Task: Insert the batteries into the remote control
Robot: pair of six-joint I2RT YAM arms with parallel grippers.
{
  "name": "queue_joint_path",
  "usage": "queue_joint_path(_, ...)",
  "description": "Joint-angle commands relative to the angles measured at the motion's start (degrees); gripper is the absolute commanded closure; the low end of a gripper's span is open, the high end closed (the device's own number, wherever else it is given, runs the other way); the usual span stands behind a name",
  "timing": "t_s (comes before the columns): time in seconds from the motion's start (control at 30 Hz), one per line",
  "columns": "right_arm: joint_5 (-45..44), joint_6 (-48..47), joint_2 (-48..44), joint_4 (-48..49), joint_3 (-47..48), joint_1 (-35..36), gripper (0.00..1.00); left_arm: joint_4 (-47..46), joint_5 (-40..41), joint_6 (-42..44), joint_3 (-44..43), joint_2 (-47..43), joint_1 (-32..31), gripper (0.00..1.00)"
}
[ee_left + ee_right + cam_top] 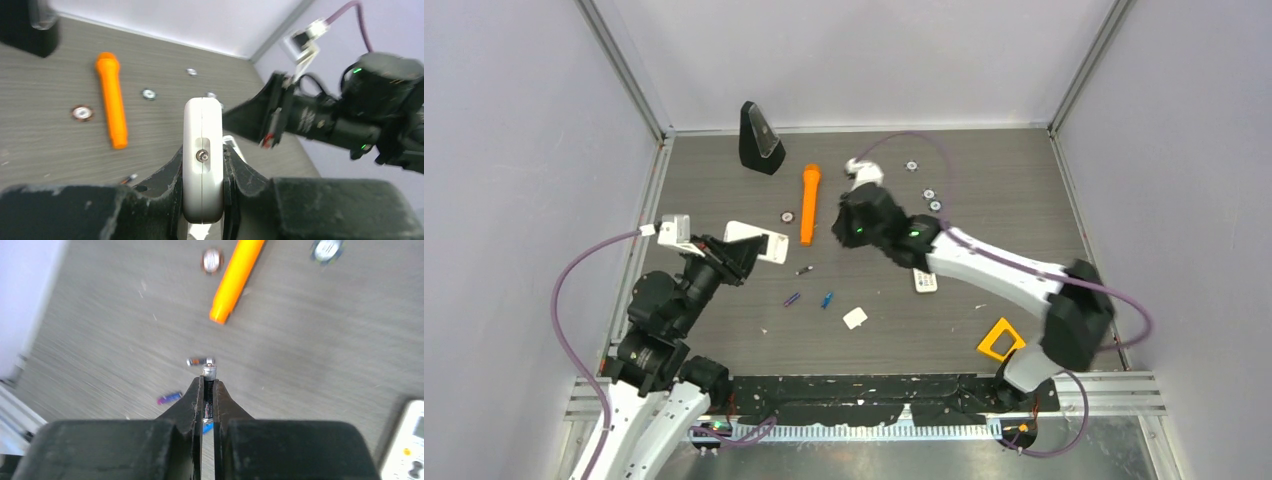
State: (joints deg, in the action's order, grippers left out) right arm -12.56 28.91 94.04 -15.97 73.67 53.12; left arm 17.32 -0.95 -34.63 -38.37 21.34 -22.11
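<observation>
Pinching a dark battery [209,372] lengthwise, silvery end outward, the right jaws hang just right of the remote [202,125], which the left jaws clamp on edge (contact slot [202,156] showing); the battery's axis points toward the remote, seemingly crosswise to that slot.

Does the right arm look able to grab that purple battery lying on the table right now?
Probably not yet: the right arm has its jaws full, shut on a dark battery. The purple battery itself lies in the open on the table, nothing covering it.
</observation>
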Motion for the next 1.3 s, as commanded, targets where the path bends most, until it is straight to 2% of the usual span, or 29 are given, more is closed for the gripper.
queue_joint_path(0.0, -1.2, 1.9, -13.5, 8.6, -5.6, -2.3, 0.95, -18.7, -13.2, -5.1, 0.9, 3.8, 0.0, 1.00)
queue_joint_path(0.23, -0.8, 3.3, -24.1, 13.0, -8.3, -2.4, 0.95, -38.7, -17.1, -18.1, 5.2, 11.5, 0.0, 1.00)
queue_joint_path(0.43, -1.7, 5.9, -26.0, 13.6, -4.9, -1.4, 0.95, -62.6, -15.0, -35.6, 10.2, 21.8, 0.0, 1.00)
queue_joint_path(0.6, -5.3, 4.5, -24.1, 10.4, 0.4, 0.8, 0.94, -72.6, -12.5, -47.0, 11.6, 29.1, 0.0, 1.00)
queue_joint_path(0.93, -8.3, 3.0, -19.8, 8.5, 4.8, 2.4, 0.94, -78.7, -9.2, -55.2, 11.2, 34.2, -0.4, 1.00)
queue_joint_path(1.27, -15.0, 1.6, -15.9, 7.7, 8.6, 5.0, 0.92, -79.0, -5.3, -59.4, 11.5, 35.3, -2.1, 1.00)
